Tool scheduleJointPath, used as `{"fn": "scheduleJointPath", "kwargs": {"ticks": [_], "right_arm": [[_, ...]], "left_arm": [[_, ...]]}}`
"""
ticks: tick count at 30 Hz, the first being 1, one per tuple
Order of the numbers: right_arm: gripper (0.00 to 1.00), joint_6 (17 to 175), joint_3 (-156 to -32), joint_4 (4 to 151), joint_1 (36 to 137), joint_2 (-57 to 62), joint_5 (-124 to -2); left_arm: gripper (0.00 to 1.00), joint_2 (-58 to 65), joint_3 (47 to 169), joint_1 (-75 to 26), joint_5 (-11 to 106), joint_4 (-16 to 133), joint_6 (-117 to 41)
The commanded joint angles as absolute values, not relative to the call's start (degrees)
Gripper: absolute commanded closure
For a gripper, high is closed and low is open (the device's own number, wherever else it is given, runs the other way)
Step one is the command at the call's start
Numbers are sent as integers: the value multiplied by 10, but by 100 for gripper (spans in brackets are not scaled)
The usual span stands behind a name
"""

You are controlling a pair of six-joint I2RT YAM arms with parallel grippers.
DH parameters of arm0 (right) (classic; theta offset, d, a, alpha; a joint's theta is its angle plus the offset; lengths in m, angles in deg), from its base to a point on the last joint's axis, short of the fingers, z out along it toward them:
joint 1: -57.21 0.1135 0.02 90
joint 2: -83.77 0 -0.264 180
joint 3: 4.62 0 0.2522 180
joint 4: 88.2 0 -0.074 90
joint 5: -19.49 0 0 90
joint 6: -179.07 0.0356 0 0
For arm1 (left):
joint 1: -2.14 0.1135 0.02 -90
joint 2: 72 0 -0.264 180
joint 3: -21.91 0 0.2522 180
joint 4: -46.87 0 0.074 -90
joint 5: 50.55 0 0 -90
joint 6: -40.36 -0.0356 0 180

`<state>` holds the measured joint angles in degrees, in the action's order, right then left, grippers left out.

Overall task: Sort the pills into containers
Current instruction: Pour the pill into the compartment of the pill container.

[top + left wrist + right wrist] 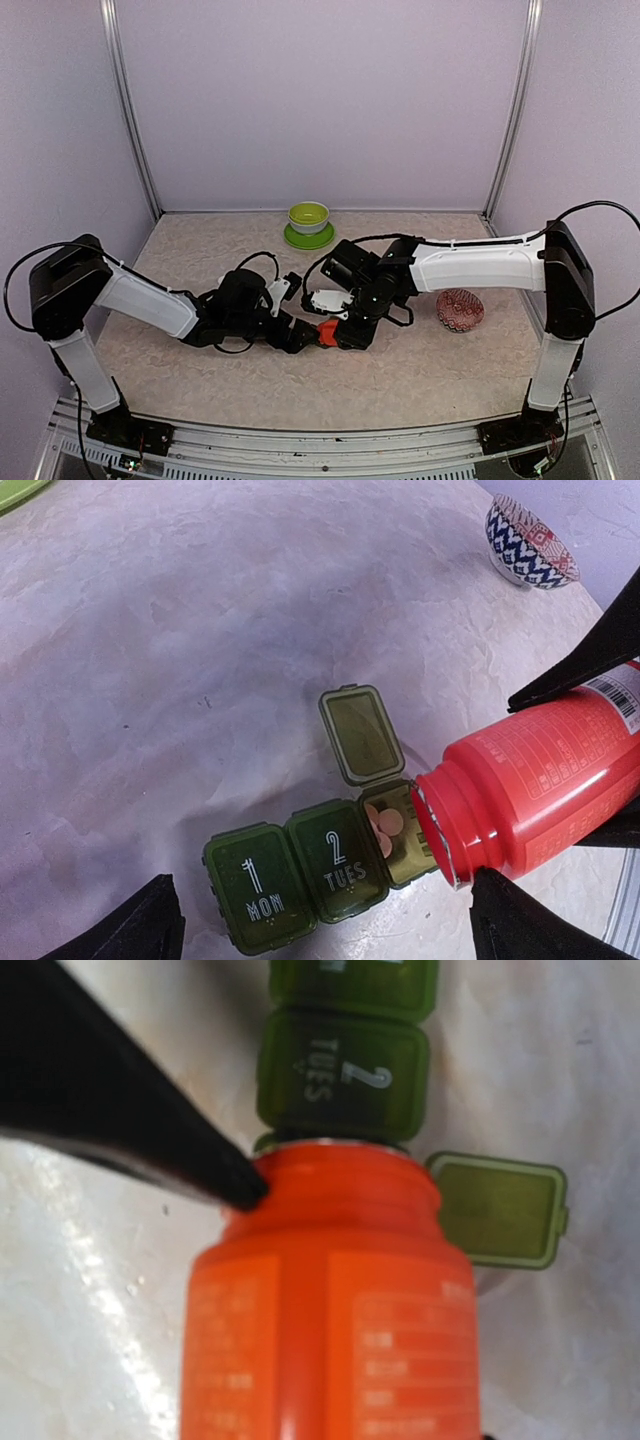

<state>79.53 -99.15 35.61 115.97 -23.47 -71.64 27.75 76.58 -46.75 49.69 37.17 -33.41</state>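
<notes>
Centrally on the pale marbled bench point(200, 630) lies the small dark green plastic strip of three joined square containers point(300, 875); its MON and TUES lids are shut, and the third compartment's hinged lid point(360, 735) stands thrown back, with a few round pinkish pills point(383, 825) lying inside. Just over that open compartment hangs the mouth of a red plastic bottle point(540, 780), uncapped and tipped nearly flat; the right gripper point(600, 748) clamps it around the body. The left gripper point(322, 938) hovers above the strip, jaws wide, holding nothing.

Pouring into the third compartment looks to be the step in hand; two compartments appear unfilled. The next move likely calls for righting the bottle gently so no pills spill, then closing this lid and opening another.

Both arms crowd the same spot, so room between them is tight; the red-and-white patterned bowl point(460, 310) sits well apart to the right, the lime-green bowl point(308, 215) far back; the bench's near edge lies not far off.
</notes>
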Motion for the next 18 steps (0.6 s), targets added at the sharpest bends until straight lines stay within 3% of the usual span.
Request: {"fn": "scheduleJointPath", "kwargs": {"ticks": [1, 18], "right_arm": [[94, 792, -989, 455, 1186, -217, -649], [94, 788, -1011, 444, 1186, -222, -657]], "left_arm": [[3, 305, 792, -470, 481, 379, -338], [3, 309, 797, -469, 478, 387, -337]]}}
